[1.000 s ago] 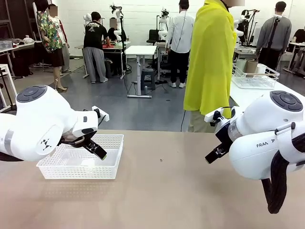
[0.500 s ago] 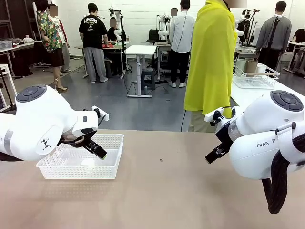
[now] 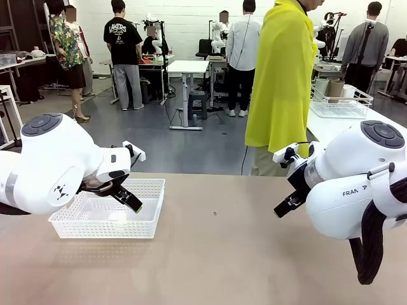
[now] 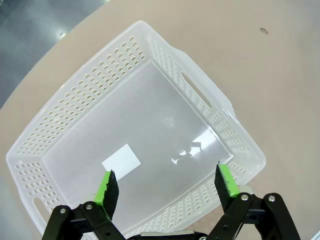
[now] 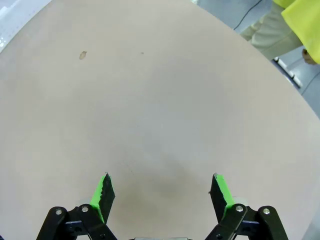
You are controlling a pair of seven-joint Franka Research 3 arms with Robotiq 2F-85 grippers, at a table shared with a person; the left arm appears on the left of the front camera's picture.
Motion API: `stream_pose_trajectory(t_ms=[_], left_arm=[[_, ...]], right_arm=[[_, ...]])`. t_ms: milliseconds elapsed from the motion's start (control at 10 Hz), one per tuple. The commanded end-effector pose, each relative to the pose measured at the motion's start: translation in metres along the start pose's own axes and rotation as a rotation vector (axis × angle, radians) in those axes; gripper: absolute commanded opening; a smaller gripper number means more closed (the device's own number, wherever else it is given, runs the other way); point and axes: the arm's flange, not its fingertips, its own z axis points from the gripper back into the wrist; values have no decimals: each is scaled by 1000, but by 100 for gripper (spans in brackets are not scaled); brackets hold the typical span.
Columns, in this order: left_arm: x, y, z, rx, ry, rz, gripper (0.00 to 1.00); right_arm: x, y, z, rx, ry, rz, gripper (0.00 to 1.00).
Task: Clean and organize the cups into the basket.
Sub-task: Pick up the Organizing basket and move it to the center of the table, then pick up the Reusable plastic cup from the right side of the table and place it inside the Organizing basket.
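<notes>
White perforated basket [image 4: 89, 75] beneath splayed left gripper [image 4: 167, 178]; right gripper [image 5: 160, 183] splayed over matte table [image 5: 150, 95].

One basket [image 3: 102, 230] is counted on one table [image 3: 222, 254]. Two grippers are seen: the left gripper [image 4: 167, 182] and the right gripper [image 5: 161, 192]. Several people are seen opposite. At least two cups [image 3: 335, 88] are made out in one wire basket [image 3: 340, 111].

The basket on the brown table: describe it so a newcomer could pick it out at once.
On the brown table, look to the robot's left side, beneath the open left pincer. There sits a shallow white plastic basket with perforated sides and cut-out handles. The other white basket, on the far table, is made of thin wire.
</notes>
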Motion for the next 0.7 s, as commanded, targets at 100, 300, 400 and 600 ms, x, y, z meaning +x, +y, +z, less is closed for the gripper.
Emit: stream_pose_trajectory(t_ms=[100,300,400,600], left_arm=[[1,-2,32,-81,32,-31,100],[-9,-10,102,-92,132,-121,100],[-21,-15,124,-66,143,-154,100],[-47,-29,152,-22,169,-195,100]], right_arm=[[-2,8,25,-40,42,-4,100],[-22,39,85,-110,132,15,100],[-37,53,110,-133,149,23,100],[-70,77,146,-163,171,24,100]])
